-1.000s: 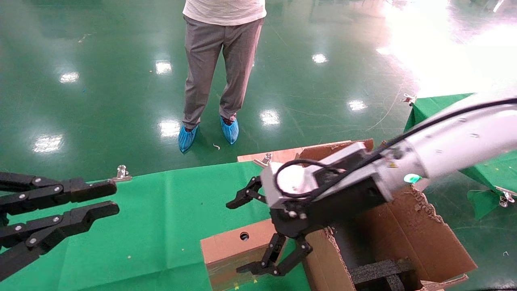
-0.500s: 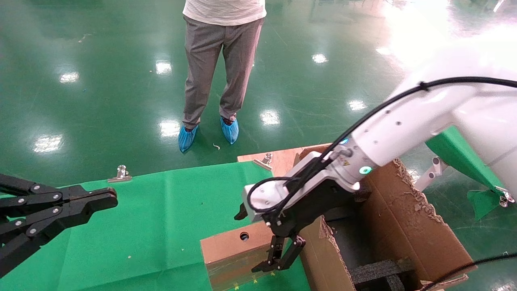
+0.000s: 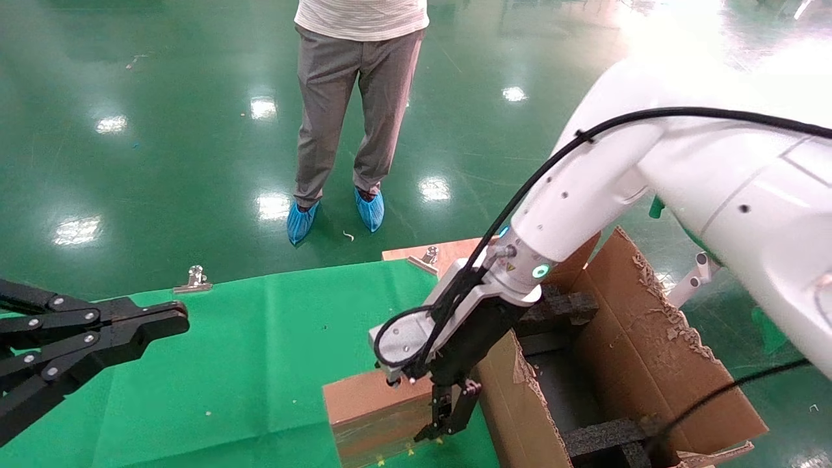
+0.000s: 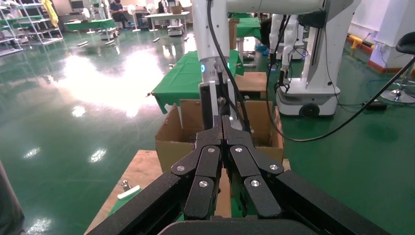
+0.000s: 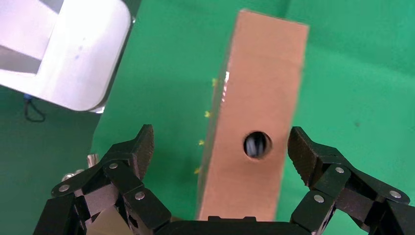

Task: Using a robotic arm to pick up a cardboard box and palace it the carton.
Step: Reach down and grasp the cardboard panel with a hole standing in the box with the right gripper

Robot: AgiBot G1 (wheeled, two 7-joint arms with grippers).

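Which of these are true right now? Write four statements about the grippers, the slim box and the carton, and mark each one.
1. The right gripper is open, with a finger on each side of the cardboard box. True.
2. The cardboard box already lies inside the carton. False: it sits on the green cloth, outside the carton.
3. The left gripper is shut and empty, off to the left over the cloth. True.
4. The carton is lined with white foam. False: the foam blocks are black.
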